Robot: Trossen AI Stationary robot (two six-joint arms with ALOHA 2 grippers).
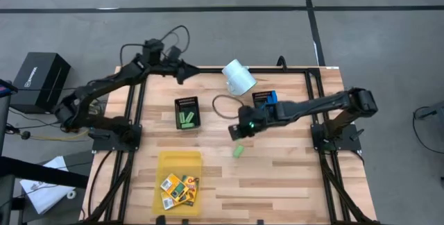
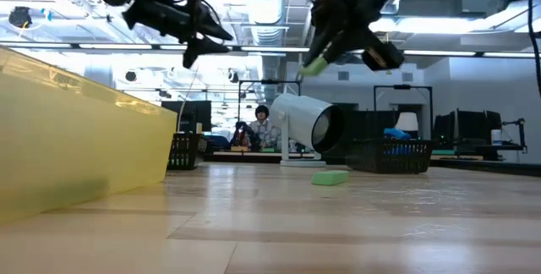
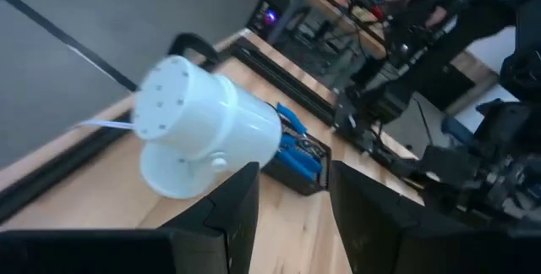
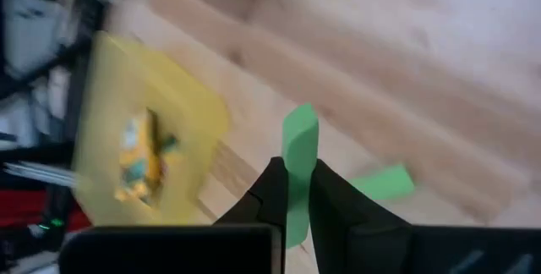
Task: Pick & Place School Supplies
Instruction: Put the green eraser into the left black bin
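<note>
Right gripper (image 4: 294, 191) raised over the table's middle, fingers clamped on one light-green piece (image 4: 300, 151), held clear of the wood. Second green piece (image 1: 238, 151) lying loose on the table just below it, toward the front edge. More green pieces (image 1: 186, 119) in the black mesh tray (image 1: 186, 103) left of centre. Orange-yellow boxes (image 1: 180, 188) in the yellow tray (image 1: 179, 161) near the front edge. Blue-handled tools (image 1: 266, 98) in a second black tray near the back edge, beside the white lamp (image 1: 238, 76). Left gripper (image 3: 292, 196) hovering at the back edge, fingers apart, holding nothing, facing the lamp.
</note>
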